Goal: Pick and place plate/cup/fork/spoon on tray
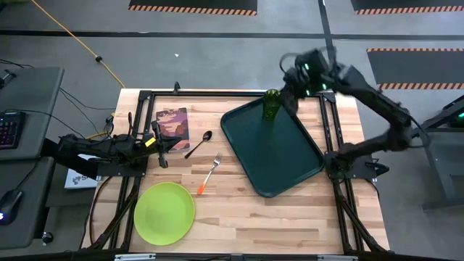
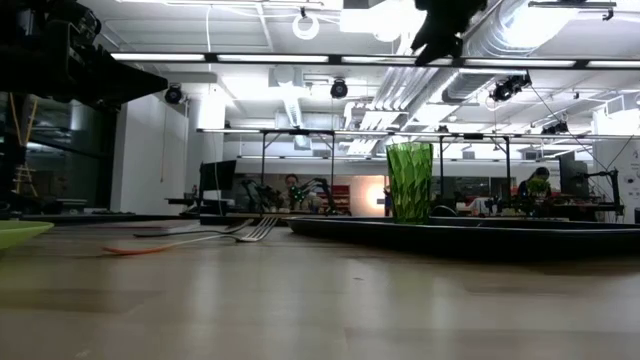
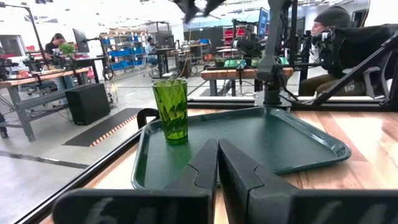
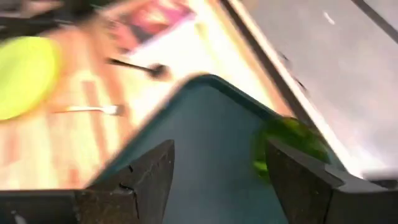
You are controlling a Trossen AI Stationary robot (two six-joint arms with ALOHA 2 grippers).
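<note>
While the cup (image 1: 271, 106) stands upright in the tray's (image 1: 279, 156) far corner, the right end effector (image 1: 296, 81) hangs above it w/ fingers apart, holding nothing. Left end effector (image 1: 161, 150), fingers together, rests near the counter's (image 1: 239, 210) left edge. Plate (image 1: 164, 212), fork (image 1: 209, 174), spoon (image 1: 199, 143) lie on counter.

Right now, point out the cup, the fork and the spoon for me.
cup (image 1: 271, 106), high view, on its side wall.
fork (image 1: 207, 176), high view, mid shaft.
spoon (image 1: 206, 135), high view, on its bowl.
</note>
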